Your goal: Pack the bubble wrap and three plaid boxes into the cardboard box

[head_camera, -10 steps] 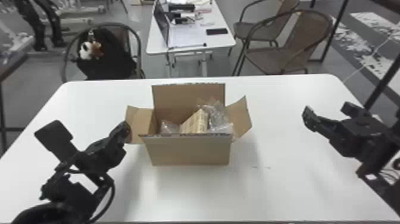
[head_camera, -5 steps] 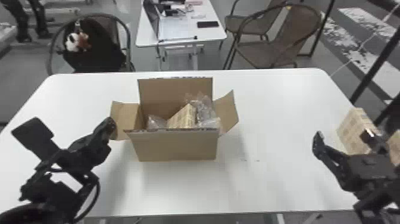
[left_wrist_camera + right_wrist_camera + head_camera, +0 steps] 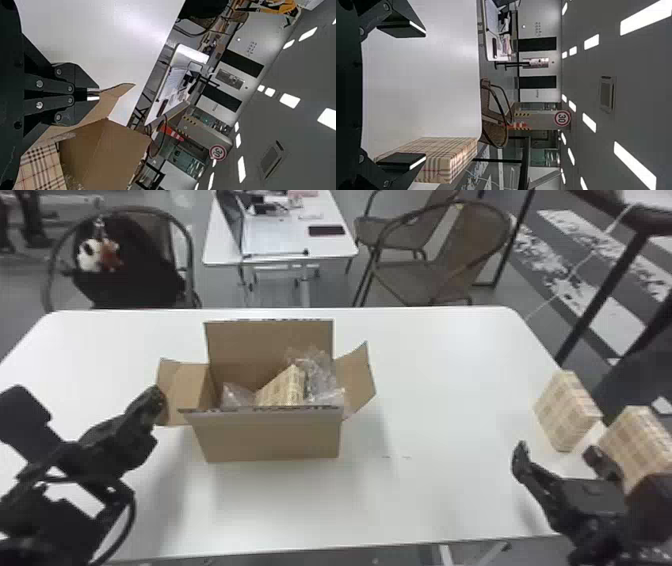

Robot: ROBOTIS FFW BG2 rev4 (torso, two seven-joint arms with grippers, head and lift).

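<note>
Cardboard box [image 3: 270, 440], plain brown, open.

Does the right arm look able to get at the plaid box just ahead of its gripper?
Probably yes: the right gripper is open near the plaid box, and nothing seems to stand between them. It may need to shift right first to line up.

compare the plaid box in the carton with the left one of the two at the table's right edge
The packed box sits inside the carton; the loose box is outside it. Bubble wrap lies right beside the packed box, while the loose box has none against it. The carton's front wall hides the packed box's lower part, but no wall hides the loose box. Both are pale plaid.
</note>
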